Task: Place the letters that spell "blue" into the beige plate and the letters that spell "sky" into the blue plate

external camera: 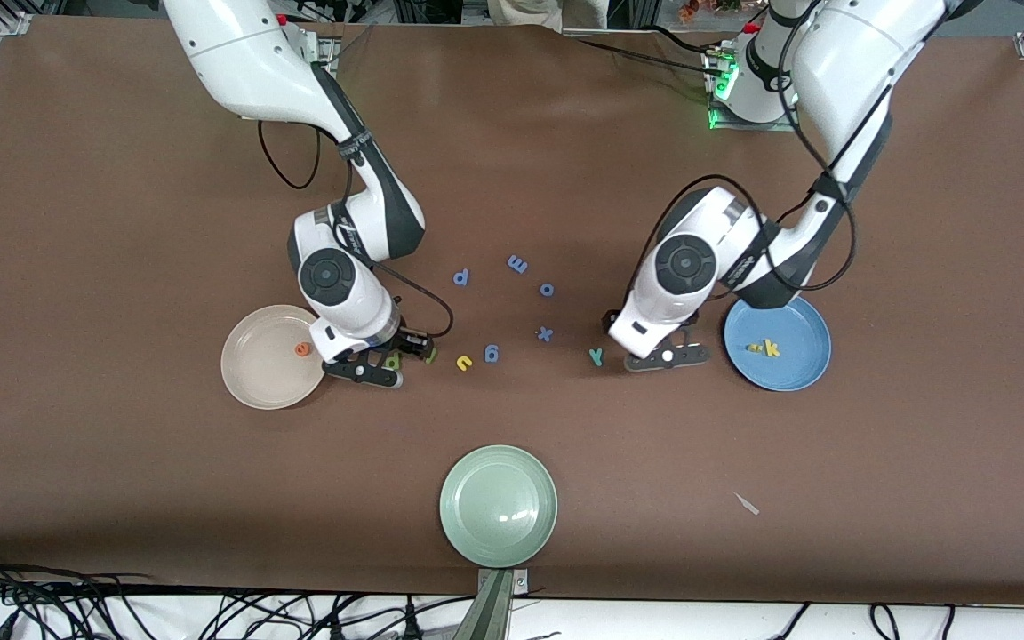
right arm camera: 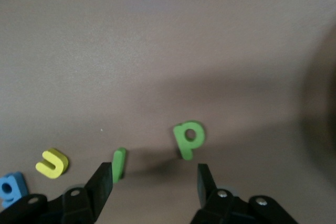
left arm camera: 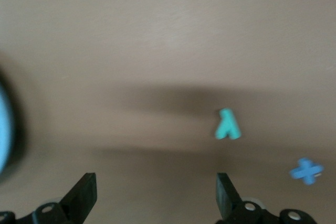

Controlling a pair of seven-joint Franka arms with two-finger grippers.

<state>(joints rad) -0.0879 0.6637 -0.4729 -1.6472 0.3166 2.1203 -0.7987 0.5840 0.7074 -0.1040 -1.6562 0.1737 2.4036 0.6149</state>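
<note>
The beige plate (external camera: 250, 373) holds the orange e (external camera: 301, 349). Beside it, my right gripper (external camera: 375, 365) (right arm camera: 155, 182) hangs low and open with nothing between its fingers. The green p (right arm camera: 188, 138) lies just ahead of it and the green l (right arm camera: 119, 163) lies against one fingertip. The yellow u (external camera: 464, 362) (right arm camera: 52, 162) lies beside them. The blue plate (external camera: 801, 369) holds the yellow k (external camera: 772, 348) and a small yellow piece (external camera: 753, 348). My left gripper (external camera: 665, 357) (left arm camera: 155, 198) is open and empty over bare table between the teal y (external camera: 596, 356) (left arm camera: 227, 125) and the blue plate.
All-blue letters lie mid-table: a g (external camera: 492, 354), an x (external camera: 545, 334), an o (external camera: 547, 290), an m (external camera: 517, 264) and a p (external camera: 461, 277). A pale green plate (external camera: 499, 505) sits near the front edge. A paper scrap (external camera: 747, 503) lies toward the left arm's end.
</note>
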